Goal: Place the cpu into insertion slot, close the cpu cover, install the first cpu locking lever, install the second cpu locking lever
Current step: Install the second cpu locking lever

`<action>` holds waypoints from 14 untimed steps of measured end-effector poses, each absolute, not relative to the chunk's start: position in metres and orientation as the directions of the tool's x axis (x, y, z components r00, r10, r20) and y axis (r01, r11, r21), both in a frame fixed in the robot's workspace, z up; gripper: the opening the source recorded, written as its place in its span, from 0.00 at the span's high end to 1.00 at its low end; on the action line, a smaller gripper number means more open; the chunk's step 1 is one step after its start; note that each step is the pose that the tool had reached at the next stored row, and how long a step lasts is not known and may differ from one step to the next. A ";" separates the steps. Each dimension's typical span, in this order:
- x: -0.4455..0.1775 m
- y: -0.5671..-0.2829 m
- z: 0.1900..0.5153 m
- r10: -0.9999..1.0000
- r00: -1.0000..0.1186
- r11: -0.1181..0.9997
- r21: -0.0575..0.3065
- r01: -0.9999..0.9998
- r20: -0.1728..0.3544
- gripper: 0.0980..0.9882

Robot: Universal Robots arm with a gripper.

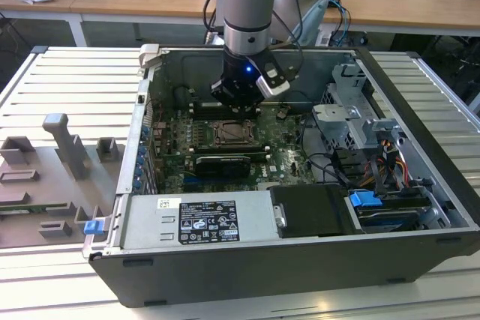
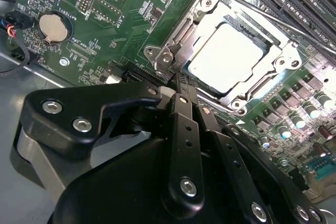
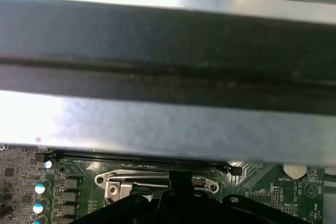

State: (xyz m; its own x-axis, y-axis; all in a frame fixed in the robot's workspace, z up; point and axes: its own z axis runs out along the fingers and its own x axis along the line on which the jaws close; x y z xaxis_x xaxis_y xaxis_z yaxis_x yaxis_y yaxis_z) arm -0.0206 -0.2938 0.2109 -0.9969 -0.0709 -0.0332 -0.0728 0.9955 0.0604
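Room: office desks (image 1: 135,1) behind; open computer case (image 1: 420,185) on a slatted table (image 1: 67,80).
Chip: cpu (image 2: 228,59) seated in the insertion slot (image 1: 238,134), mid-board.
Cover: cpu cover (image 2: 278,61) down flat around the chip.
Tool: gripper (image 2: 181,85) clenched, tips at the cover's back edge, toward 1 o'clock, grasping nothing visible.
Done: placing, closing.
Left: locking levers, apparently; latch state unclear.
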 end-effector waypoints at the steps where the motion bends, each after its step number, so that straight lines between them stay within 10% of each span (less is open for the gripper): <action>1: -0.021 -0.294 0.212 -0.071 -0.997 0.995 0.060 -0.073 -0.033 0.99; 14: -0.021 -0.302 0.234 -0.071 -0.997 0.995 0.061 -0.073 -0.033 0.99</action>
State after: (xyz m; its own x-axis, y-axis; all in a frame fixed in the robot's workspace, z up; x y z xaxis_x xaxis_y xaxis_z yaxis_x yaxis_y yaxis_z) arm -0.0207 -0.3024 0.2339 -0.9969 -0.0711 -0.0333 -0.0730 0.9955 0.0605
